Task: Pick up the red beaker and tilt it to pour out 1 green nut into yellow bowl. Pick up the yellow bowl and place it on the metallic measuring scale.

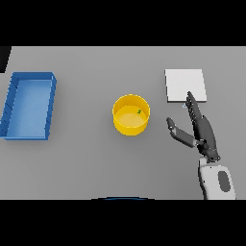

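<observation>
The yellow bowl point(130, 115) stands upright at the middle of the grey table, with a small green nut point(139, 111) inside it near its right wall. The metallic measuring scale point(185, 85) is a pale square plate at the back right. My right hand point(201, 130) is to the right of the bowl and apart from it, fingers straight and pointing away toward the scale's near edge, thumb spread toward the bowl; it holds nothing. No red beaker shows in the head view. My left hand is out of sight.
A blue rectangular bin point(30, 104) lies at the left side of the table, well away from the bowl.
</observation>
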